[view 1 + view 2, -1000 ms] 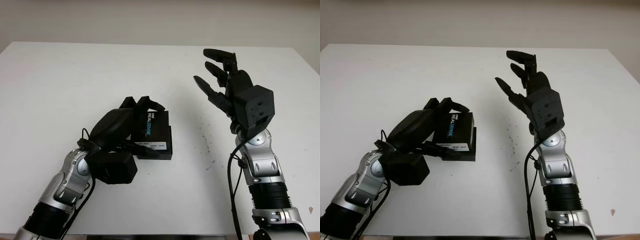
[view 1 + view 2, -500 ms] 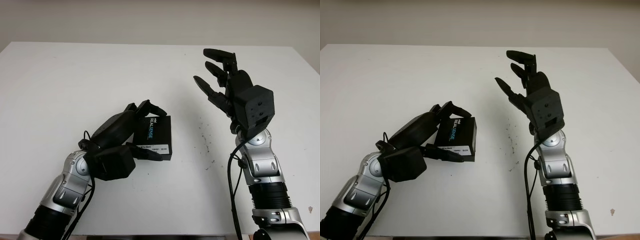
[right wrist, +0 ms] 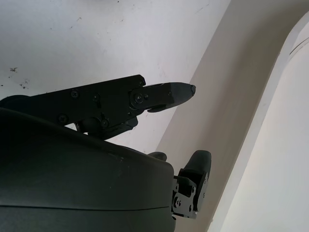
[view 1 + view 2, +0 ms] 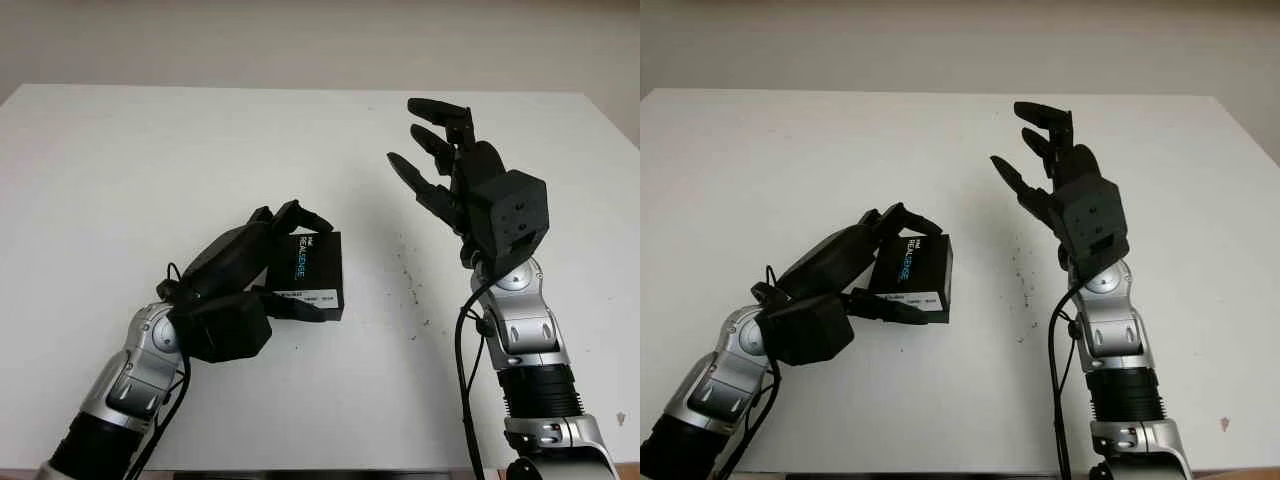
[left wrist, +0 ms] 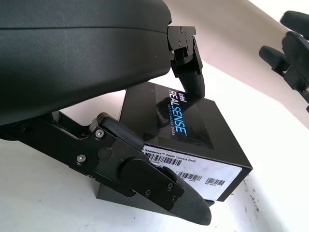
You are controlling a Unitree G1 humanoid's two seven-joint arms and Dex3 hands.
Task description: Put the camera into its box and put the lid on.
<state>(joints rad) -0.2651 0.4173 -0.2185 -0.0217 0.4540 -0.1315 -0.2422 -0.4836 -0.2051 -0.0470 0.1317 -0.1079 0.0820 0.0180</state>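
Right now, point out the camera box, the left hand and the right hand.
camera box (image 4: 312, 262): left eye view, printed lid top.
left hand (image 4: 240, 262): left eye view, back of the hand at the box.
right hand (image 4: 470, 180): left eye view, palm, raised above the table.

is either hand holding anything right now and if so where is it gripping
The left hand grips the black camera box, lid on: fingers on the top's far edge, thumb along the near labelled side. The right hand is open, raised above the table.

L hand (image 4: 262, 262) round box (image 4: 310, 270)
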